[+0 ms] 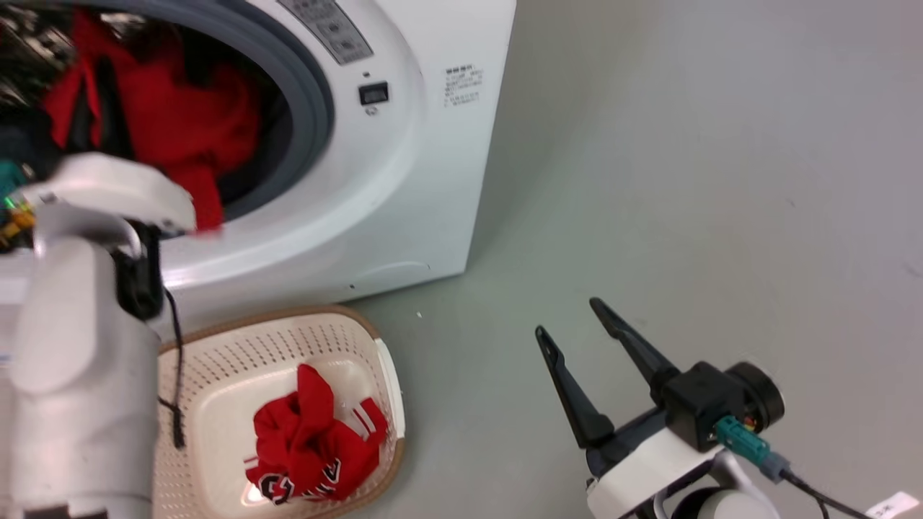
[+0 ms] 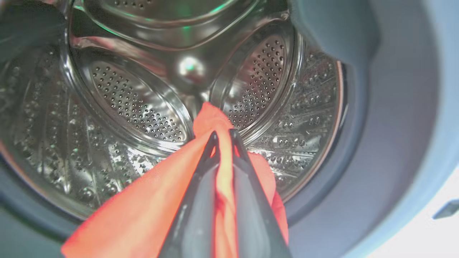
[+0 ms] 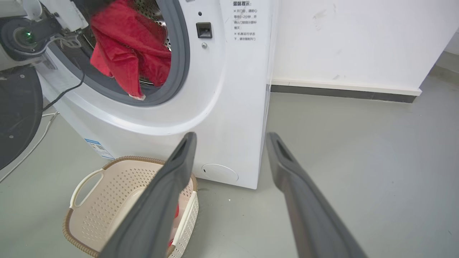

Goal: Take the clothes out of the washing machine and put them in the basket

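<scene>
The left claw (image 2: 224,134) is seen inside the washing machine (image 1: 404,180), past the grey porthole rim (image 1: 317,108) and facing the perforated steel drum (image 2: 136,104). Its two fingers are pressed together on a fold of a red garment (image 2: 150,211). The fold is pinched between them, and a tip of cloth pokes out beyond the fingertips. From the right wrist view, the held cloth is seen draped down out of the drum, with its lowest corner reaching the bottom of the porthole rim. The pale left forearm (image 1: 79,346) is seen rising in front of the washing machine's lower front panel, with a black cable hanging beside it.

The basket (image 1: 238,353) is set on the grey floor (image 1: 649,216), just in front of the washing machine and below the porthole. A second red garment (image 1: 310,440), with white striped trim and black-and-white lettering, lies bunched in the basket at the end farther from the machine.

The right claw (image 1: 568,317) is held over the floor, well apart from the washing machine and off to the side of its front corner. Its fingers are spread wide apart, and nothing is held between them. A white wall (image 3: 340,43) with a dark skirting strip is seen beside the washing machine.
</scene>
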Tool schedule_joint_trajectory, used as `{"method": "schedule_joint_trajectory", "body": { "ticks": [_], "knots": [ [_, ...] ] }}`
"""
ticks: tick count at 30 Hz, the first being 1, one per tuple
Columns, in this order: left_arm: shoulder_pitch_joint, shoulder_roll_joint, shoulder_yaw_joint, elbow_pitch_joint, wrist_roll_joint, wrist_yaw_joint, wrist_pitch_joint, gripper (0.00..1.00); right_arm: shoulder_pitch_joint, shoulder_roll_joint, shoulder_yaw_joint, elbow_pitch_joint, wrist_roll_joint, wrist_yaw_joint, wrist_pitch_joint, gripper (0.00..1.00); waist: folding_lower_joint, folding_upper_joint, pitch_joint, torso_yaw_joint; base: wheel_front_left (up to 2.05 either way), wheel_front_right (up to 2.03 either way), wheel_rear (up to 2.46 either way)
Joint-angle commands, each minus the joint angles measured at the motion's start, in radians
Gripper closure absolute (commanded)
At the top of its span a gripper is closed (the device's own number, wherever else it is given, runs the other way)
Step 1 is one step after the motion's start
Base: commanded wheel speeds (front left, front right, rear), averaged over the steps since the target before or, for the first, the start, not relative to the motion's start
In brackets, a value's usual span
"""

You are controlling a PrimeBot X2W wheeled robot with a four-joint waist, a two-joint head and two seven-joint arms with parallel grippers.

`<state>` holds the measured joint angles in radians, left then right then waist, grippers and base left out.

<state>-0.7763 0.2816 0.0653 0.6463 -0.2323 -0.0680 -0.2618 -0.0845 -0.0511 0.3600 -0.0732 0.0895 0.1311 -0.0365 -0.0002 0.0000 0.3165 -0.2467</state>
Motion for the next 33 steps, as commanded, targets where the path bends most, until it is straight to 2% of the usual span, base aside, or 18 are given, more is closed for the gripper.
{"method": "schedule_joint_trajectory", "body": {
  "ticks": [1, 8, 9, 19, 26, 33],
  "knots": [
    [0.026, -0.007, 0.005, -0.013, 0.003, -0.004, -0.004, 1.0, 0.016, 0.002, -0.002, 0.004, 0.007, -0.001, 0.0, 0.0, 0.0002, 0.0, -0.043, 0.021, 0.0, 0.0, 0.0],
    [0.219, -0.08, 0.028, -0.142, 0.038, -0.019, -0.004, 1.0, 0.055, 0.002, -0.013, 0.005, 0.009, -0.001, 0.019, 0.0, 0.0002, 0.0, -0.125, 0.052, 0.0, 0.0, 0.0],
    [0.313, -0.112, 0.04, -0.2, 0.045, -0.018, -0.004, 1.0, 0.074, 0.001, -0.019, 0.005, 0.004, -0.001, 0.027, 0.0, 0.0002, 0.0, -0.158, 0.065, 0.0, 0.0, 0.0],
    [0.567, -0.192, 0.041, -0.332, 0.056, -0.017, -0.004, 1.0, 0.105, 0.002, -0.033, -0.021, -0.018, -0.001, 0.052, 0.0, 0.0002, 0.0, -0.161, 0.127, 0.0, 0.0, 0.0],
    [0.637, -0.22, 0.023, -0.291, 0.026, -0.027, -0.004, 1.0, 0.067, 0.002, -0.031, -0.042, -0.024, -0.001, 0.054, 0.0, 0.0002, 0.0, -0.085, 0.157, 0.0, 0.0, 0.0],
    [0.586, -0.228, 0.027, -0.199, 0.016, -0.032, -0.004, 1.0, 0.027, 0.002, -0.032, -0.056, -0.039, -0.001, 0.057, 0.0, 0.0002, 0.0, 0.039, 0.157, 0.0, 0.0, 0.0]
  ]
}}
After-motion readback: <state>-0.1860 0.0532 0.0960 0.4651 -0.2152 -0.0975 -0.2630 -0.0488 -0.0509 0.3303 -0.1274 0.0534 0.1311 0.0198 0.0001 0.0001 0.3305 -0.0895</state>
